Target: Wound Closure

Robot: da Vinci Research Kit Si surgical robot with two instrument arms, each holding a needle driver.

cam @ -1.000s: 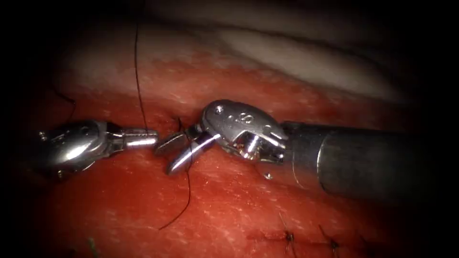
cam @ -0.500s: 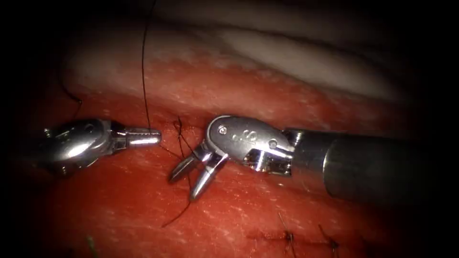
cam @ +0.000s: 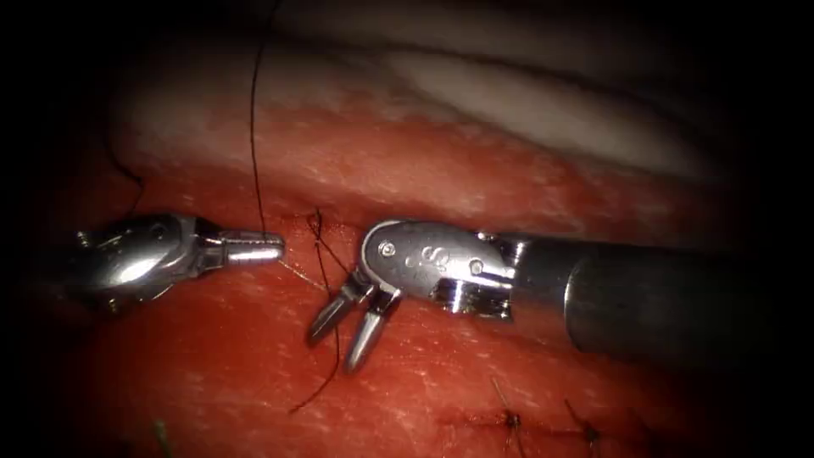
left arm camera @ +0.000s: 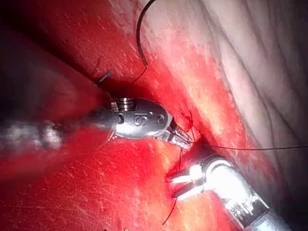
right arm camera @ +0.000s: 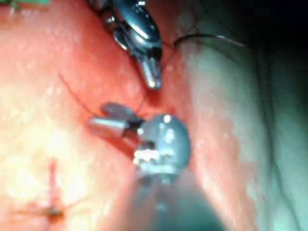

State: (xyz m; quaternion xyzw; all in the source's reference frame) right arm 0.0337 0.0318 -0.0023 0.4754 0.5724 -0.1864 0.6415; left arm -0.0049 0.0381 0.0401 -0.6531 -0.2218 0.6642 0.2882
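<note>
My left tool (cam: pixel 254 246) lies on the left with its jaws shut on the thread (cam: pixel 253 127), which rises taut from the tips toward the top. The same jaws (left arm camera: pixel 185 139) hold the thread (left arm camera: pixel 250 148) close to a knot (cam: pixel 318 225) on the red tissue (cam: pixel 441 161). My right tool (cam: pixel 341 332) comes in from the right, angled down and left, jaws open. A loose thread tail (cam: pixel 315 392) runs between its fingertips (cam: pixel 324 324) and down over the tissue. The right tool (right arm camera: pixel 103 117) grips nothing. A dark curved strand (left arm camera: pixel 138 33) lies farther off; I cannot tell whether it is the needle.
Two earlier stitches (cam: pixel 509 420) (cam: pixel 589 432) sit at the lower right, and one stitch (right arm camera: pixel 50 211) appears in the right wrist view. Pale fat (cam: pixel 543 110) rises behind the red surface. The right tool's thick shaft (cam: pixel 644 293) crosses the right half.
The right tool's jaws swung from pointing left to pointing down and left, staying open around the thread tail. The left tool barely moved and kept its hold on the thread.
</note>
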